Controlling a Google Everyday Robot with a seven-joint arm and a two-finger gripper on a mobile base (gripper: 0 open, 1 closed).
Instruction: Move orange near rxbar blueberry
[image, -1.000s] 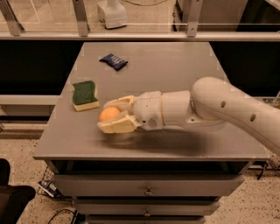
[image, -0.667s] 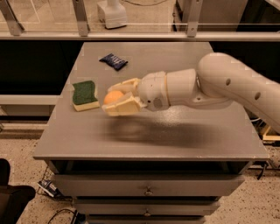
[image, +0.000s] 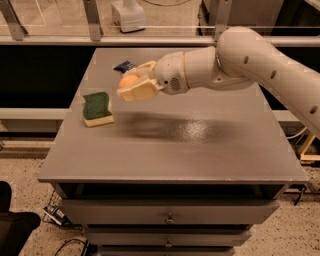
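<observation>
One white arm (image: 240, 57) reaching in from the right, across the grey tabletop (image: 200, 150) toward its far left part. At its end the gripper (image: 127, 86), raised clear of the surface, with a blurred shadow on the tabletop below and in front. Cream-coloured fingers (image: 136, 93) pinching the orange (image: 127, 80) between them, one above and one below, the fruit's rounded left side showing past them. Orange thus off the tabletop, in the air, just on the near side of the rxbar blueberry (image: 123, 65). Rxbar blueberry flat on the tabletop near the far left corner, dark navy, partly hidden behind the gripper; close to the orange as seen here, though how high the fruit hangs over it impossible to tell from this angle. Green-topped yellow sponge (image: 97, 108) lying by the left edge, closer to the camera than the gripper and apart from the bar. Drawers (image: 170, 212) under the tabletop's front. Beyond the far edge, a rail (image: 60, 41) with metal posts and a white object (image: 128, 15) behind it.
</observation>
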